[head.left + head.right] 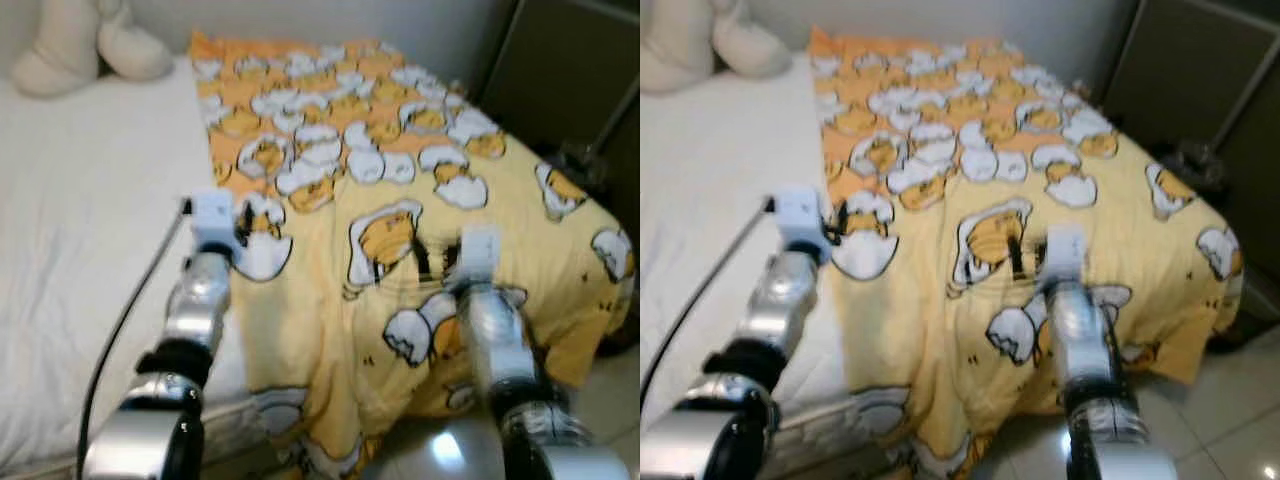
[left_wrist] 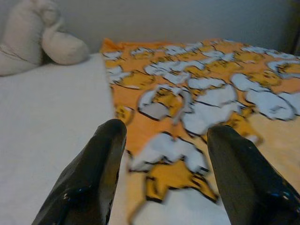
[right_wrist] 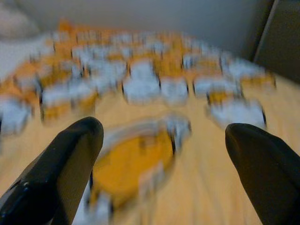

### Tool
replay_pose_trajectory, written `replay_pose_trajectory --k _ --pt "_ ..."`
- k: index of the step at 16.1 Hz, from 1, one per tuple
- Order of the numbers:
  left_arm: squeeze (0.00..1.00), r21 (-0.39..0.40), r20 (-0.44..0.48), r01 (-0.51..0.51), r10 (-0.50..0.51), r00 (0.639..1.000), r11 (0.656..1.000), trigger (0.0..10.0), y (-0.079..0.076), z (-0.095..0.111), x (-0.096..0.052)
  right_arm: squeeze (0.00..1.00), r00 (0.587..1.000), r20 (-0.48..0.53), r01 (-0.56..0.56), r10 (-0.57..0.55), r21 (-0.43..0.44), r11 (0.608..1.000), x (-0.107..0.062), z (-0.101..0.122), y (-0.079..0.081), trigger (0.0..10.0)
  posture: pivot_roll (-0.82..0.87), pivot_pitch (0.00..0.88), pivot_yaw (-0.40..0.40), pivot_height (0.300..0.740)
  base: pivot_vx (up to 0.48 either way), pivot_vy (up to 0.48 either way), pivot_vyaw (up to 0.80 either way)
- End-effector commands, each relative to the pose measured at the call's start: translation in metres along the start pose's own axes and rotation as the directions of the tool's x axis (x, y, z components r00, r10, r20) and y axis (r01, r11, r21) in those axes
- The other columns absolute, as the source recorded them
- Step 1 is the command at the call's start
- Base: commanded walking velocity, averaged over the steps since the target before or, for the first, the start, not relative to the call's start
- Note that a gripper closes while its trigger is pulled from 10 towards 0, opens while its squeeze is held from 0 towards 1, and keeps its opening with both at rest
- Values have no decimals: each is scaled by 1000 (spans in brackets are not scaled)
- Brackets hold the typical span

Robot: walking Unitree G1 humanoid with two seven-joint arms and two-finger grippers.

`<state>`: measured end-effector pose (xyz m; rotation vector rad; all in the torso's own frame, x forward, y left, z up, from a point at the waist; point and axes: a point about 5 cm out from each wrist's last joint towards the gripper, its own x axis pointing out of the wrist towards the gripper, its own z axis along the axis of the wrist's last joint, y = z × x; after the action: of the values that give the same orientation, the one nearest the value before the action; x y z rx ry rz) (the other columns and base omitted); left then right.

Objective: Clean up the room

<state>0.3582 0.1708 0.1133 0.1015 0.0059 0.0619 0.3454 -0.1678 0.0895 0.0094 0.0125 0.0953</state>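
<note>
Left eye view: one bed with a white sheet [image 1: 90, 260], one yellow blanket [image 1: 400, 200] printed with egg-and-yolk cartoons, one cream stuffed toy [image 1: 75, 45], two silver arms. The blanket covers the half of the bed on the robot's right, from the wall end down to the foot, where it hangs over the edge toward the tiled floor [image 1: 440, 450]; its long inner edge runs down the middle of the sheet. The stuffed toy lies at the far end of the bare sheet, well beyond the left fingers. A dark cabinet [image 1: 570, 70] stands past the blanket's right side. Left gripper [image 2: 166, 154]: two fingers [image 2: 101, 164] spread wide apart, holding nothing, poised over the blanket's inner edge, with white sheet beneath one finger and printed blanket between and beneath the other. A black cable [image 1: 125, 320] runs along the left arm. Right gripper [image 3: 164, 154]: fingers [image 3: 75, 154] also spread wide, holding nothing, hovering above the blanket near the foot of the bed, a large yolk print between the tips; this view is blurred. Neither pair of fingers touches the cloth.
</note>
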Motion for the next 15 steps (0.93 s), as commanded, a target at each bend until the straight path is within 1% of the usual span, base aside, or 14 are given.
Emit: replay_pose_trajectory --k 1,2,3,4,5,6,8,9,10,11,12,13,15 --pt "0 -2 -17 -1 1 1000 1000 10000 6 -6 -6 0 997 -74 16 -13 46 999 3 -10 4 10000 111 0 15 740 0 0 0" --pt "0 7 -4 45 -45 999 999 10000 3 -5 -11 0 995 -98 29 -24 52 998 5 -10 2 10000 146 0 21 740 0 0 0" --pt "0 59 35 154 -157 987 986 10000 -8 -1 -27 0 991 -129 45 -37 60 997 7 -11 0 10000 199 39 32 740 0 0 0" --pt "0 160 65 285 -298 952 945 10000 -21 3 -54 0 979 -199 44 -38 29 999 9 -16 1 10000 240 112 37 740 0 0 0" --pt "0 146 42 286 -295 955 947 10000 -16 3 -64 0 967 -253 41 -39 3 999 9 -22 5 10000 271 174 50 740 0 0 0" --pt "0 138 34 285 -292 956 949 10000 -14 3 -68 0 963 -268 39 -40 -8 999 8 -24 6 10000 271 174 50 740 0 0 0" --pt "0 179 4 288 -293 956 941 10000 -5 7 -88 0 929 -367 32 -48 -50 998 2 -40 12 10000 373 267 72 740 0 0 0" --pt "0 183 -12 280 -283 959 942 10000 2 14 -101 0 906 -416 53 -78 -72 996 -5 -50 9 10000 390 287 79 740 0 0 0" --pt "0 192 -28 282 -282 959 940 10000 4 19 -112 0 891 -443 64 -98 -91 994 -11 -57 6 10000 393 286 84 740 0 0 0" --pt "0 191 -31 285 -284 958 939 10000 5 20 -112 0 887 -449 68 -105 -98 993 -13 -59 3 10000 393 286 87 740 0 0 0" --pt "0 187 -36 297 -296 955 936 10000 3 23 -111 0 876 -468 80 -120 -106 991 -19 -64 -8 10000 389 284 91 740 0 0 0" --pt "0 181 -39 312 -311 950 932 10000 0 24 -109 0 865 -479 104 -146 -113 988 -24 -67 -18 10000 350 279 91 740 0 0 0" --pt "0 170 -45 341 -338 940 925 10000 -9 23 -105 0 835 -508 147 -209 -161 976 -39 -76 -42 10000 314 270 92 740 0 0 0"
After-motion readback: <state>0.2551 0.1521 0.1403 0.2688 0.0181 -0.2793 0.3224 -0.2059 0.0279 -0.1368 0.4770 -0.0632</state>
